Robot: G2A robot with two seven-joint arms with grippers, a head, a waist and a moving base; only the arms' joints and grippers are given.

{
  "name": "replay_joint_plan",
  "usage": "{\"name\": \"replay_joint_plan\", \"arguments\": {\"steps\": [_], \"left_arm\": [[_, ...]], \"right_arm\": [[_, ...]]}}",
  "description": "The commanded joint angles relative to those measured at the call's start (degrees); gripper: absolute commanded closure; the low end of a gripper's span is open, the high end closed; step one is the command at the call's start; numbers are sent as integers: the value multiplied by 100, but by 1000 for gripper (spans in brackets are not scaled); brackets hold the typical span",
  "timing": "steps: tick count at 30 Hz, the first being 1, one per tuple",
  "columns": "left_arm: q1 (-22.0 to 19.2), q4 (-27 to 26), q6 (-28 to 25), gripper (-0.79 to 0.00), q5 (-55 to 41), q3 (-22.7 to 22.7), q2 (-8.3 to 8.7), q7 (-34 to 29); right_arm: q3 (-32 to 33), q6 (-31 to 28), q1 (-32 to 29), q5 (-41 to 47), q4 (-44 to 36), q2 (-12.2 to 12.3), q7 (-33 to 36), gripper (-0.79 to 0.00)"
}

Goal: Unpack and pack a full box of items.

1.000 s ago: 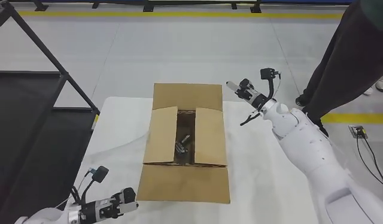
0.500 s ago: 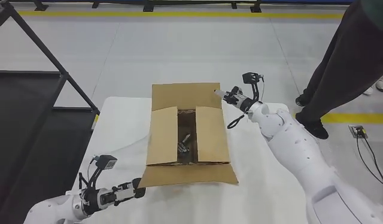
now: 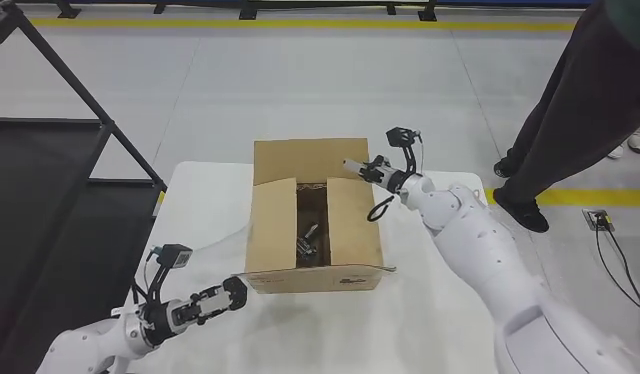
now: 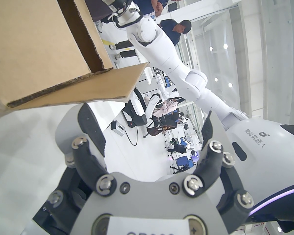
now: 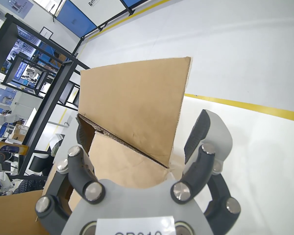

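Logging both grippers wide open and empty, we see the box (image 3: 270, 224) mid-table (image 3: 200, 214), left gripper (image 3: 236, 293) just beside its near-left corner, right gripper (image 3: 352, 166) at its far-right corner.

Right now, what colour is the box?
The box is plain brown cardboard; the top view shows it best.

There is one box (image 3: 315, 280) on one table (image 3: 200, 214). The box has four flaps: one far flap (image 3: 312, 161), one near flap (image 4: 88, 91), one left flap (image 3: 270, 224) and one right flap (image 3: 352, 224). There are two grippers, the left gripper (image 3: 238, 292) and the right gripper (image 3: 352, 166), each with two fingers (image 4: 90, 128), and the small things (image 3: 305, 240) inside the box are too hidden to count.
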Motion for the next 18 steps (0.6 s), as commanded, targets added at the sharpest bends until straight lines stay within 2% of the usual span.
{"name": "replay_joint_plan", "arguments": {"steps": [1,5,11,13,17,18], "left_arm": [[-1,0,2,-785,-1,1,0,2],[-1,0,2,-785,-1,1,0,2],[-44,-22,-57,-785,357,-19,1,282],[-50,-38,-47,-785,408,10,-3,359],[-66,-49,-48,-785,452,10,-5,433],[-105,-121,-80,-785,682,14,-7,580]], "right_arm": [[0,2,-1,0,3,-2,6,-785],[0,2,-1,0,3,-2,6,-785],[301,-957,47,730,160,28,711,-785],[349,-1113,69,841,208,41,919,-785],[368,-1187,71,892,214,44,1041,-785],[395,-1014,111,927,333,53,1093,-785]]}}
